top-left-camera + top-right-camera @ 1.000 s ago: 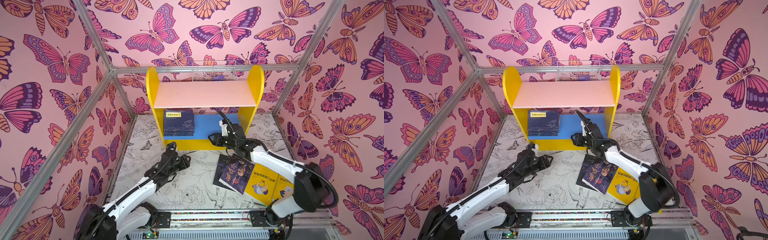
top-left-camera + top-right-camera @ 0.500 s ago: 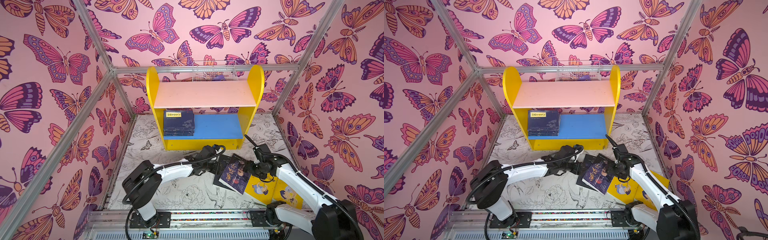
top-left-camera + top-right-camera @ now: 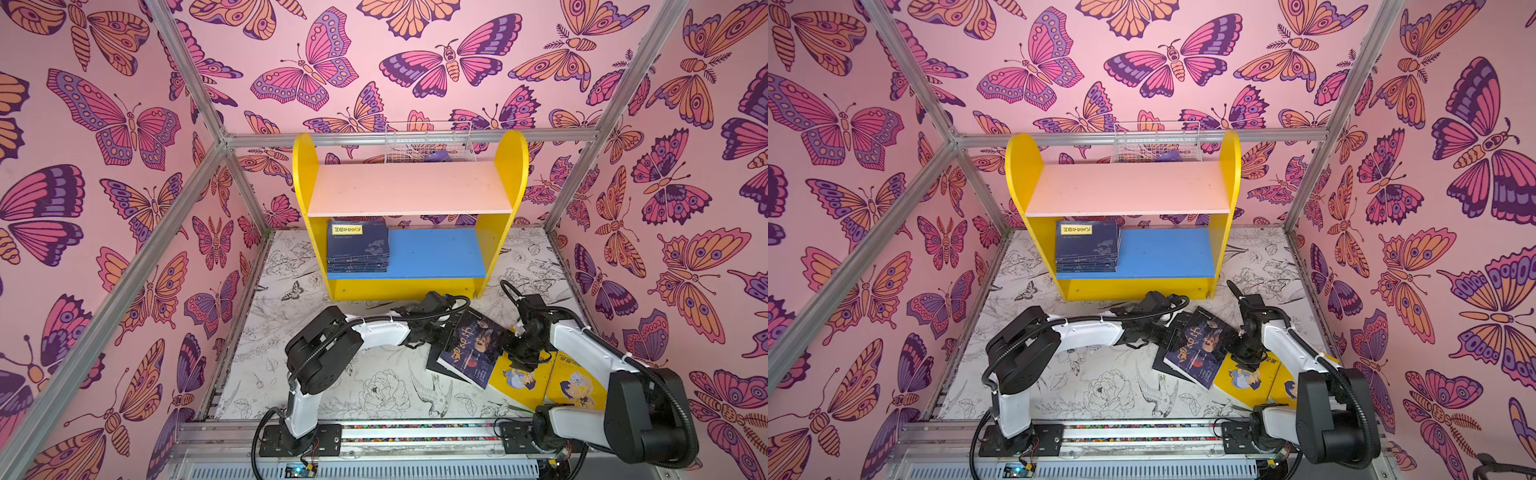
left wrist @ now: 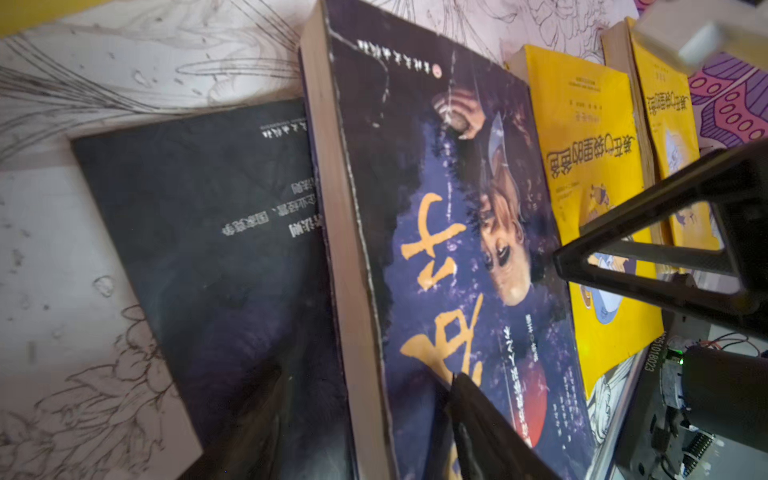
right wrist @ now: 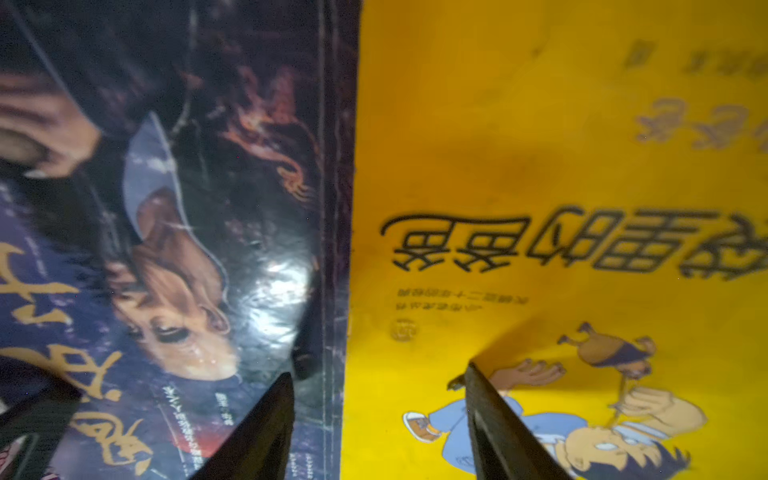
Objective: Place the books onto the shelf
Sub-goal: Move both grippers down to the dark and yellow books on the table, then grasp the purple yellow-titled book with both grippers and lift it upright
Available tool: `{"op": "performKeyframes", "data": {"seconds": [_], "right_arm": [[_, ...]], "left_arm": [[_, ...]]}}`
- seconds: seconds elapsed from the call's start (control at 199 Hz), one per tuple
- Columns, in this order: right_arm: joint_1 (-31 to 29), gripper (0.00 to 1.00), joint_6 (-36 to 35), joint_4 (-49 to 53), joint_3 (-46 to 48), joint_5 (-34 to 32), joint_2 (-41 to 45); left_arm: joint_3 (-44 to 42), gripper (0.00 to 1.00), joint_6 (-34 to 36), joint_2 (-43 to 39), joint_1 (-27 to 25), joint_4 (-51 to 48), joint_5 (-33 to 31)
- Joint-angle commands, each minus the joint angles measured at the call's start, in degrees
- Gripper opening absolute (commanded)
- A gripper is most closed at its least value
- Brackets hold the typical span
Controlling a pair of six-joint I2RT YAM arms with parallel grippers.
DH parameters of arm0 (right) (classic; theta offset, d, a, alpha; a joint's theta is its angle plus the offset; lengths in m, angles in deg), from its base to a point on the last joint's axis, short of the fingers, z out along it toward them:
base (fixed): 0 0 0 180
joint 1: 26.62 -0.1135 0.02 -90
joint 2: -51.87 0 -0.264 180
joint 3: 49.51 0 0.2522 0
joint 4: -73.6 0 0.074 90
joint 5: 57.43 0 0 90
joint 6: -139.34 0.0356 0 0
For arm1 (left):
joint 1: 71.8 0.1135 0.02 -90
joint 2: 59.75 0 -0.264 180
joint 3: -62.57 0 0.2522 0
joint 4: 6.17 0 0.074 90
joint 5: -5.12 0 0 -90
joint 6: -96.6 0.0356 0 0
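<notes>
**A:** Where are the books?

**B:** I see a stack of navy books (image 3: 358,245) lying flat on the left end of the blue lower board of the shelf (image 3: 305,199). The others lie on the table (image 3: 332,374) in front of it. A purple book (image 3: 473,351) lies slanted over a black book (image 4: 199,232), with two yellow books (image 3: 519,376) just beside it on my right.

**A:** And your tools?

**B:** My left tool (image 3: 444,337) is at the purple book's page edge, its jaws parted. One finger is over the cover and the other over the black book. My right tool (image 5: 378,369) hangs low with its jaws wide, straddling the seam between the purple cover and the nearest yellow one. Neither is holding anything.
</notes>
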Motion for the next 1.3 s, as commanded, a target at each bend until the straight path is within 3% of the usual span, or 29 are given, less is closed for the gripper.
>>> {"op": "performKeyframes", "data": {"seconds": [0.0, 0.207, 0.302, 0.514, 0.67, 0.871, 1.053, 1.299], "right_arm": [[-2.21, 0.63, 0.46, -15.58, 3.40, 16.43, -5.71], [-8.78, 0.62, 0.63, -20.43, -0.38, 20.15, -9.08], [-10.00, 0.62, 2.19, -22.72, -1.26, 20.13, -9.52], [-10.50, 0.60, 2.94, -24.55, -1.14, 20.23, -7.81], [-10.50, 0.55, 3.13, -26.10, -0.33, 20.04, -1.09], [-10.58, 0.51, 2.78, -27.31, -0.34, 22.84, 6.99], [-11.45, 0.46, 5.36, -32.85, -0.45, 25.97, 9.91], [-15.61, 0.28, 10.66, -43.93, -0.88, 27.28, 11.55]], "left_arm": [[-0.28, 0.63, 0.92, 1.48, -0.22, -4.25, 0.48], [-2.80, 0.63, 1.10, -0.21, -0.09, -6.36, -1.59], [-4.19, 0.58, 1.01, -1.06, 0.25, -7.57, -2.10], [-6.50, 0.20, 0.48, -2.72, 0.90, -8.08, -1.63], [-7.72, 0.00, 0.57, -4.76, 0.88, -8.05, -1.66], [-11.49, 0.00, 1.93, -11.95, 0.96, -5.44, 0.74], [-18.20, 0.00, 3.21, -23.16, 1.79, 3.41, 4.37], [-22.08, 0.00, 1.92, -31.78, 4.43, 9.12, 10.81]]}}
